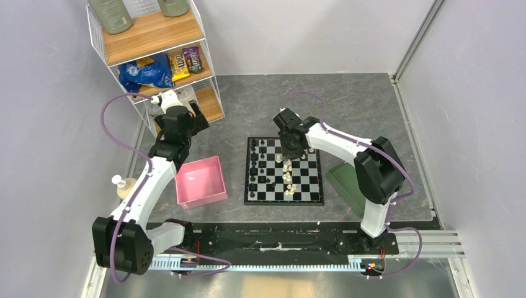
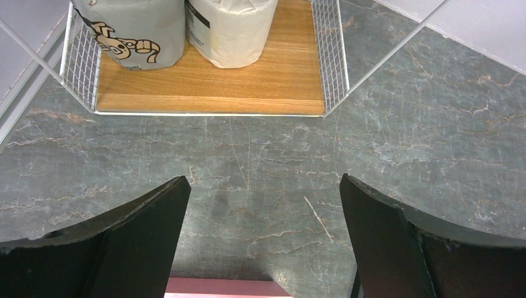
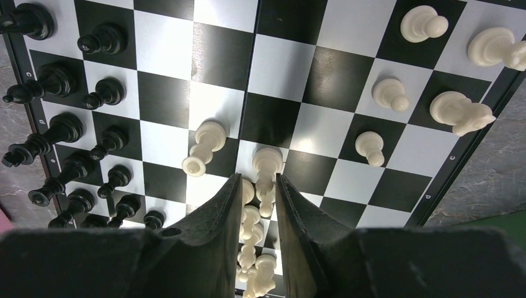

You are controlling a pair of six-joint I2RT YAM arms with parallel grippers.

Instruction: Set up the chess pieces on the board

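We look down on the board (image 3: 335,81), with black pieces (image 3: 102,93) ranked along one side and white pieces (image 3: 384,93) scattered. The right gripper (image 3: 257,180) hangs low, its jaws narrowed about a white piece (image 3: 267,162); we cannot tell whether they pinch it. The left gripper (image 2: 263,181) gapes wide near the shelf (image 2: 211,93). We judge the piece light, hard and slick: best taken at its slim waist.

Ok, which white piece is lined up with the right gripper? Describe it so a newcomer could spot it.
On the chequered board, the right gripper hangs over the middle, above a line of white pieces. The white piece you want pokes out just past its tips, in line with their gap. Its nearest white neighbour sits right beside it, by the left finger's tip.
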